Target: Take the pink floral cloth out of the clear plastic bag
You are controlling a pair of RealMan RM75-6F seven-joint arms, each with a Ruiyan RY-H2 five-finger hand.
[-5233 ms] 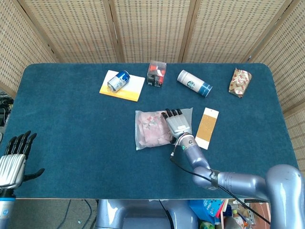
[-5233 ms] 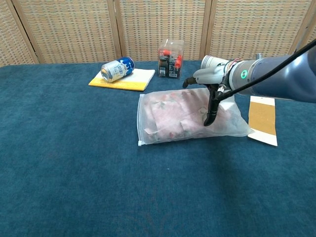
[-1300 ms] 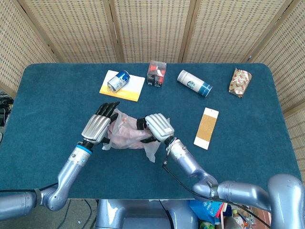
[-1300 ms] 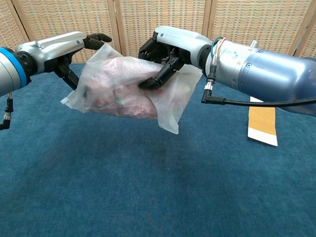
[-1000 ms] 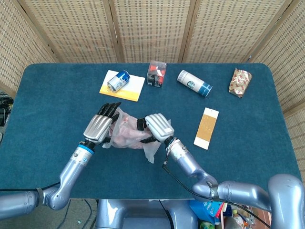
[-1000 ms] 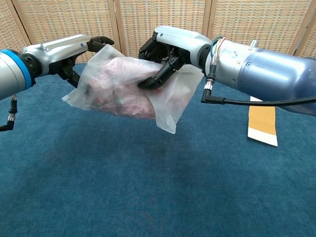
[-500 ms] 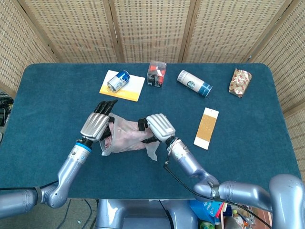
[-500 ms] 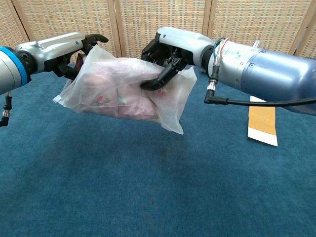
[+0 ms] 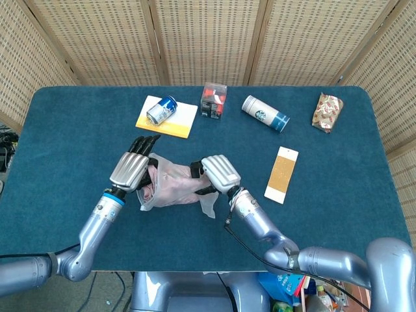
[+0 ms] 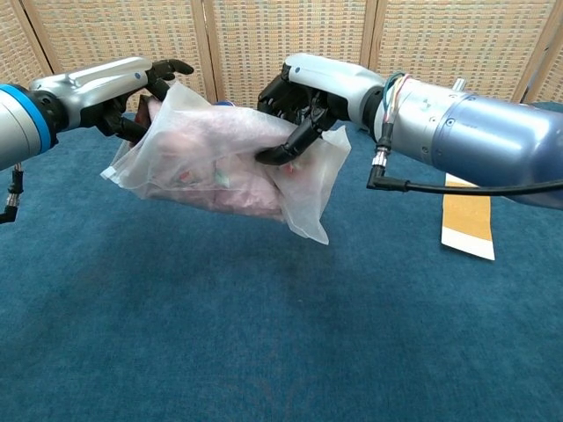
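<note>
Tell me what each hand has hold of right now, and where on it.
Both grip the clear plastic bag, lifted off the table: left hand at its left end, right hand at its upper right.

Illumination is bright, even and diffuse in both views, seemingly from overhead. Shadows are soft: a faint dark patch lies on the blue table cover (image 10: pixel 264 352) below the raised clear plastic bag (image 10: pixel 220 158). Mild highlights show on the right arm's metallic casing (image 10: pixel 475 132). Focus is sharp throughout, with no motion blur.
</note>
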